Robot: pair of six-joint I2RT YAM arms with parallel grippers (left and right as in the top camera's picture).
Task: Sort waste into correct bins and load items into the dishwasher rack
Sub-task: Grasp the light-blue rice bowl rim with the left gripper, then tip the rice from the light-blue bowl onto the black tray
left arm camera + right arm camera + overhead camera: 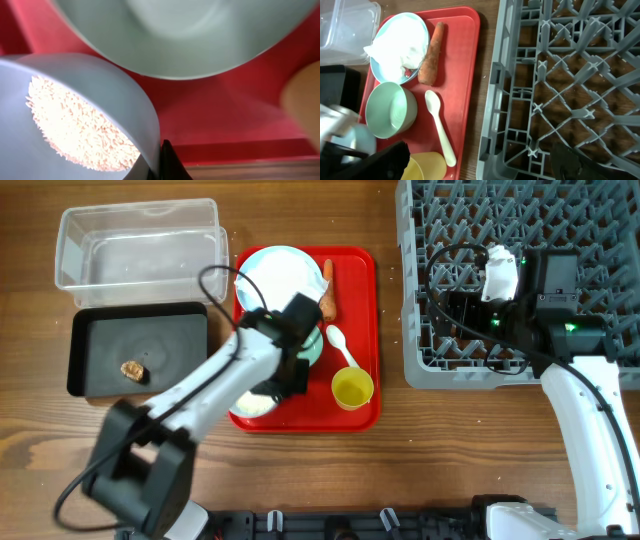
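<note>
Rim of the pale blue round bowl (112, 92) of white rice (75, 125) sits clamped between the left gripper (156, 169) jaws; the right gripper (485, 164) jaws stand apart.

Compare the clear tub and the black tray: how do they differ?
The clear tub is see-through with taller walls; the black tray is opaque and shallow. The black tray holds a small brown scrap; the clear tub shows nothing inside. Both are rectangular, similar in footprint, and lie left of the red tray.
</note>
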